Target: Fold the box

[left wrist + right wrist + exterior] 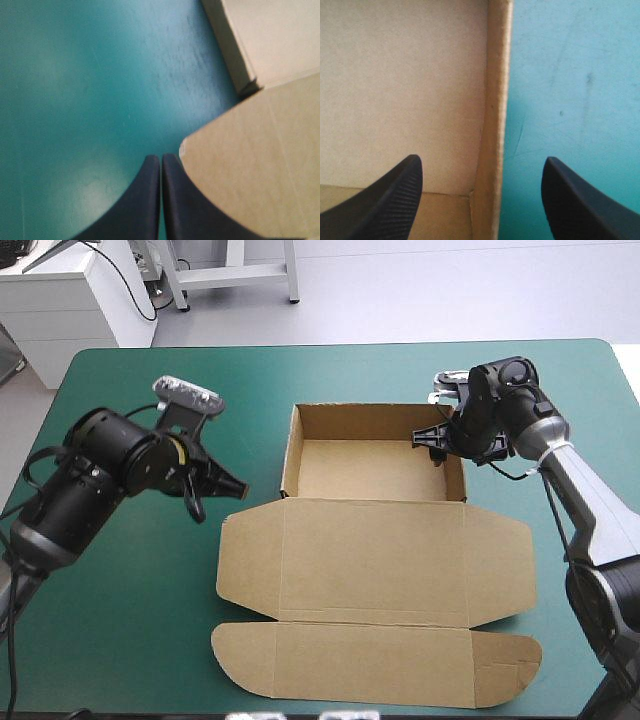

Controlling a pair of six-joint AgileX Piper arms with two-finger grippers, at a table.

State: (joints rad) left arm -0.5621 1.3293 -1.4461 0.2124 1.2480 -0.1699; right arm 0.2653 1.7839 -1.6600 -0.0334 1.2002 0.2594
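The brown box stands as an open tray with raised walls at the table's middle, its lid lying flat toward the front. My left gripper is shut, hovering over the teal-green cover just left of the lid's corner; the tray's left wall is ahead of it. My right gripper is open and straddles the tray's right wall, one finger inside the tray and the other finger outside over the cover.
Bare teal-green cover surrounds the box on the left, right and back. A white cabinet and a table frame stand beyond the far edge.
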